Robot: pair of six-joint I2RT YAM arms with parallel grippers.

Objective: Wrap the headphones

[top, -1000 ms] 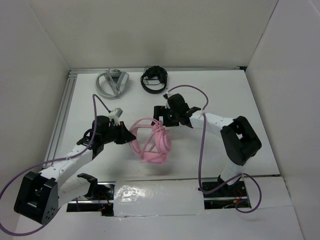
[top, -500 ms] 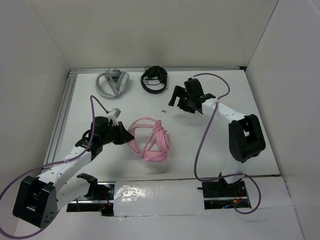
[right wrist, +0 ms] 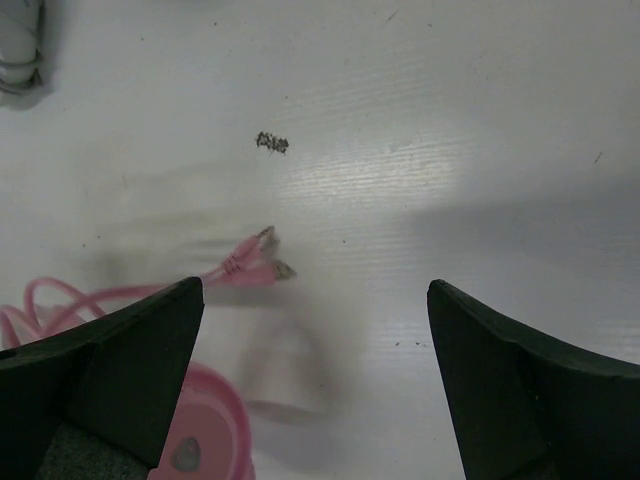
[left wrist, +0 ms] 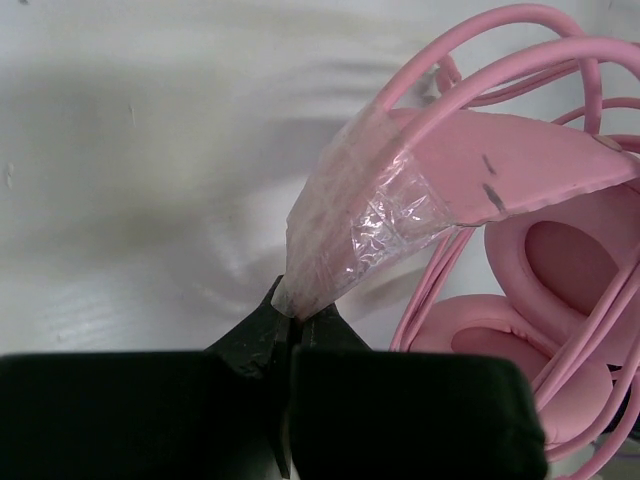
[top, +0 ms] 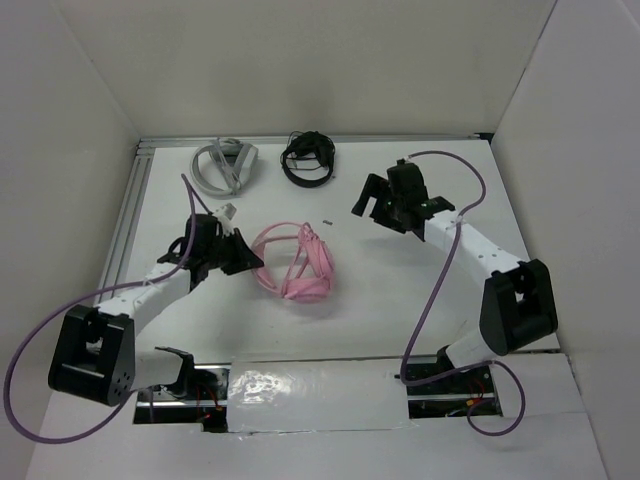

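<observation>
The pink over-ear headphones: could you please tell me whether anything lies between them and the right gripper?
Nothing visible blocks it. The open right gripper hovers over the white table; between it and the pink over-ear headphones lie only a tiny dark speck and their own cable plugs.

The left gripper [top: 250,262] meets the thin headband of the pink headphones [top: 305,288], which lie just ahead of its tips, cable looped over them. The right gripper [top: 372,205] hangs well apart from them. Grey headphones [top: 225,166] and black headphones [top: 308,160] lie beyond both grippers.
</observation>
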